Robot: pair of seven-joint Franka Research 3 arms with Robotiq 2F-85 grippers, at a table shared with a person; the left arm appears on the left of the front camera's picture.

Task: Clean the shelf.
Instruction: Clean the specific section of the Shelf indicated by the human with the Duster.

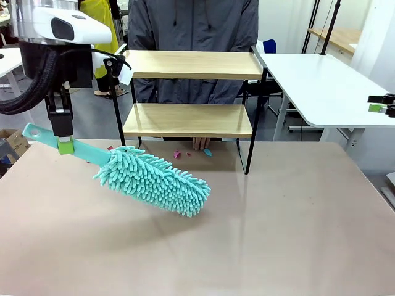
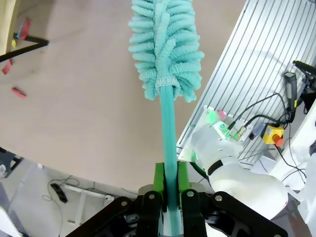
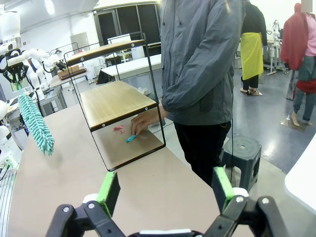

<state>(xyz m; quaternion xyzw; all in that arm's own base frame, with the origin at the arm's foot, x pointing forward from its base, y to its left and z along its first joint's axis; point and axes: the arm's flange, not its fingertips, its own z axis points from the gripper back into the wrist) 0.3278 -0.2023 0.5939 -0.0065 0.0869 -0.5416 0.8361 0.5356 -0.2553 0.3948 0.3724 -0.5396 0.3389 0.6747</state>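
The teal duster point(image 1: 154, 180) is being gripped by its handle in the left pincer point(image 1: 65, 145), its head tilted down over the desk point(image 1: 278, 234). For a clean pass, the head is best raised level with a board and drawn along it, the handle steered clear of the black frame. The shelf point(image 1: 188, 120) is standing at the desk's far side, beyond and right of that pincer, apart from the duster. The right pincer point(image 3: 166, 187) is being held wide, empty.
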